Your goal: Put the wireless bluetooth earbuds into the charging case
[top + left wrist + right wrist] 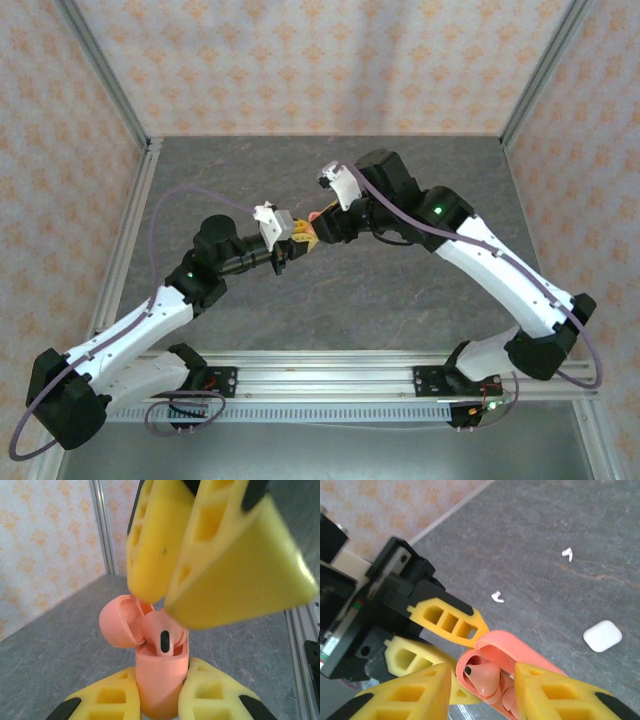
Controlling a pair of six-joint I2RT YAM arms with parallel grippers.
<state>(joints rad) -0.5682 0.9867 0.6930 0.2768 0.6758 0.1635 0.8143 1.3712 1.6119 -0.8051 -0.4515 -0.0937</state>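
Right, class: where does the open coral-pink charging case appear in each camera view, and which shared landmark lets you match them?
Top external: coral-pink charging case mid-picture, where the two arms meet.
Left wrist: case lower centre, upright in the left end effector, lid swung open leftward.
Right wrist: case bottom centre, its open mouth facing the camera.
Shared landmark: the black-tipped coral-pink earbud standing in the case's mouth, both wrist views.
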